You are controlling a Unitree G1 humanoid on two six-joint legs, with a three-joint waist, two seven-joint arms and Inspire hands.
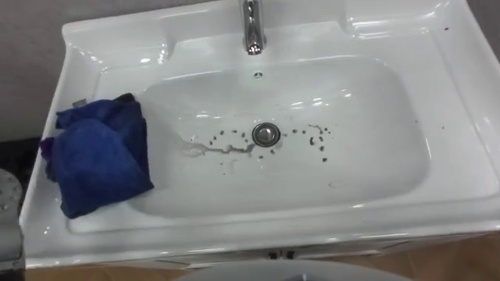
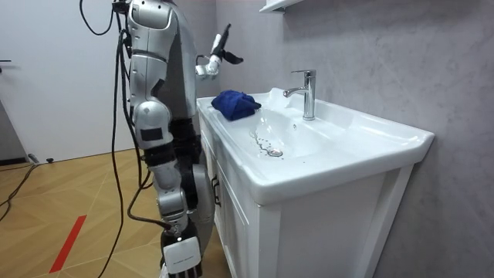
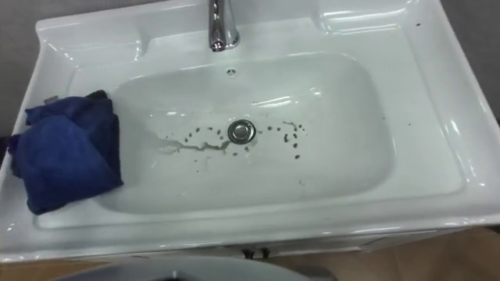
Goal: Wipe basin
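A white basin (image 1: 461, 101) lies right below me. A crumpled dark blue cloth (image 1: 98, 160) rests on its left rim, its edge hanging over into the bowl. Dark specks (image 1: 316, 140) and thin water streaks (image 1: 211, 148) lie around the metal drain (image 1: 266, 133). In the room view I stand at the front of the vanity. My left hand (image 2: 218, 55) is raised at chest height above and short of the cloth (image 2: 235, 103), its fingers spread and holding nothing. My right hand (image 2: 152, 135) hangs at my side.
A chrome tap (image 1: 251, 27) stands at the middle of the back rim. The basin sits on a white cabinet (image 2: 309, 224) against a grey wall. Wooden floor spreads behind me.
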